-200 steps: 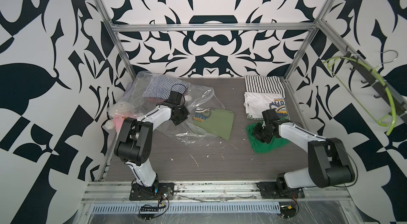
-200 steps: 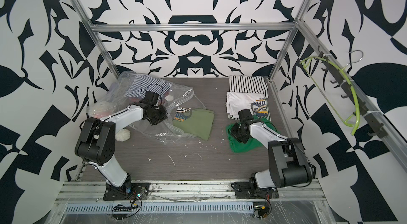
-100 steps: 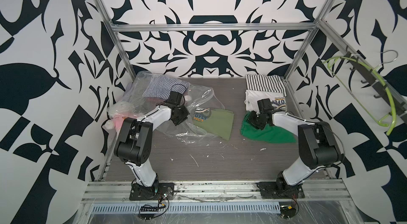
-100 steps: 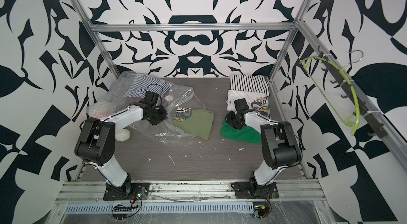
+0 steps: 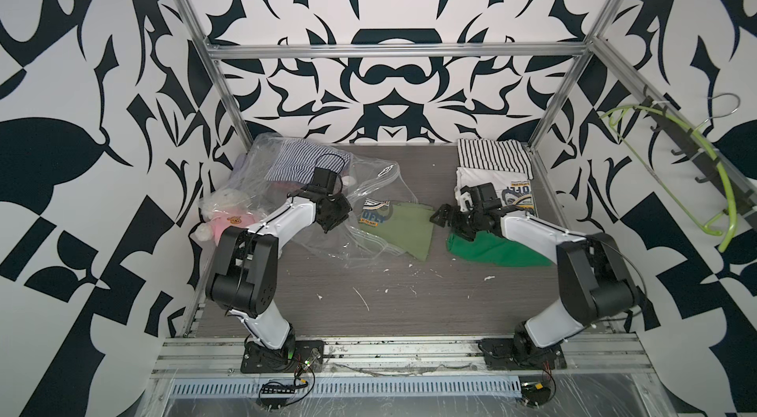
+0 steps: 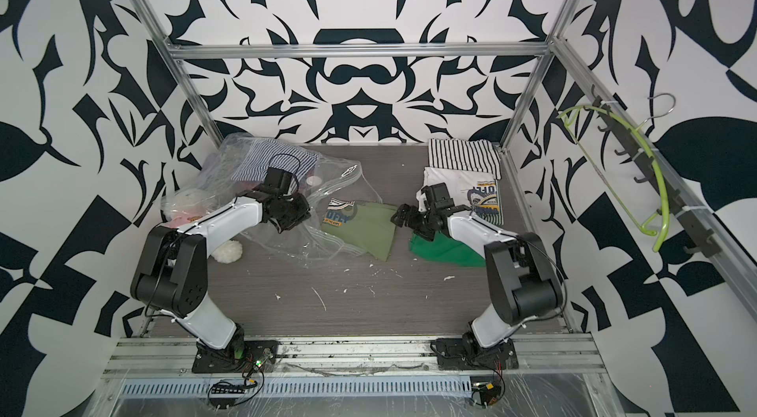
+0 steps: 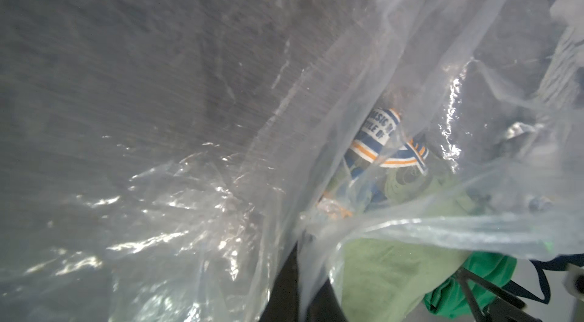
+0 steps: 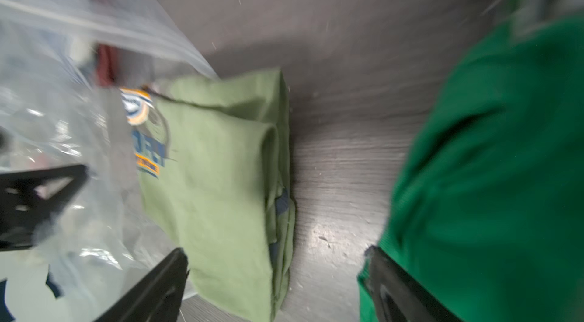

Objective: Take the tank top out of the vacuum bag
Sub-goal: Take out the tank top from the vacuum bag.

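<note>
The clear vacuum bag (image 5: 368, 185) (image 6: 327, 185) lies at the back left, its white valve cap (image 6: 314, 180) facing up. My left gripper (image 5: 334, 214) (image 7: 303, 288) is shut on the bag's film near its mouth. An olive green printed garment (image 5: 405, 226) (image 8: 215, 162) lies half out of that mouth. A bright green garment (image 5: 491, 251) (image 8: 489, 162) is spread on the table to its right, outside the bag. My right gripper (image 5: 444, 218) (image 8: 278, 273) hangs open and empty over the bare strip between them. I cannot tell which garment is the tank top.
A folded striped shirt (image 5: 491, 155) and a white printed T-shirt (image 5: 504, 189) lie at the back right. A pink and white plush toy (image 5: 229, 214) sits at the left edge. Striped cloth (image 5: 303, 161) shows inside the bag. A green hanger (image 5: 676, 165) hangs on the right wall.
My right gripper pulled the bright green garment leftward and back, spreading it, then opened and let it go, ending nearer the olive garment. The left arm has moved only slightly.
</note>
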